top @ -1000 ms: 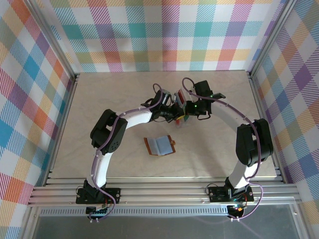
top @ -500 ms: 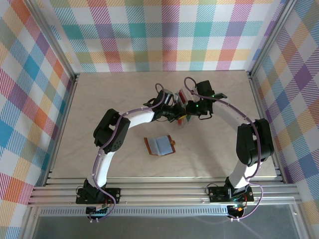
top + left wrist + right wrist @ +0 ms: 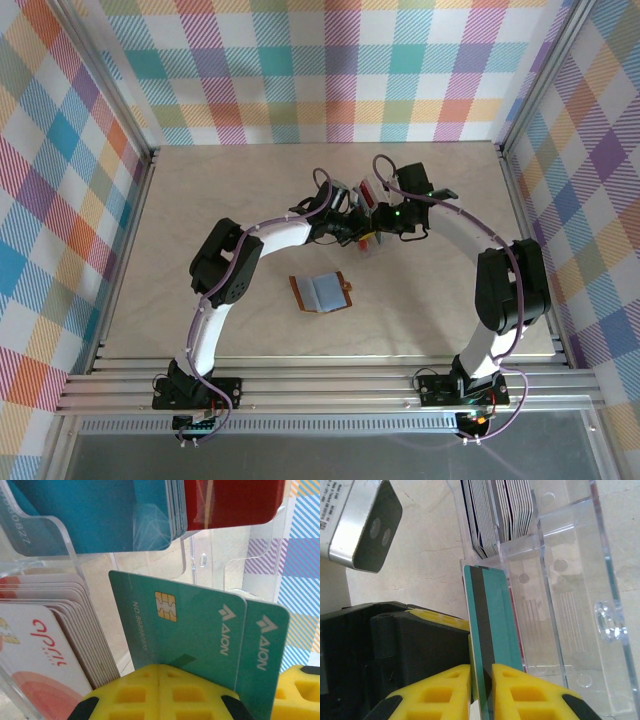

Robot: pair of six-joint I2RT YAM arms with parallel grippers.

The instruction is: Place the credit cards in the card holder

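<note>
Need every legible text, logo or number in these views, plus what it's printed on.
"AION": front green card.
"AION": second green card behind it.
"NO. 8888...": front green card, later digits blurred.
"...0827": blue card, start cut off.
Script on white-and-red card: unreadable.
Label on silver camera module: too small.

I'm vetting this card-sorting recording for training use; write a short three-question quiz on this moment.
1. True or false: the brown card holder lies open on the table, apart from the clear plastic tray.
2. How many green AION cards stand just beyond the shut fingertips of the left gripper?
3. Edge-on in the right wrist view, those cards sit: A) flat on the table; B) between the fingers of the right gripper; C) inside the card holder.
Key: 1 true; 2 two; 3 B.
</note>
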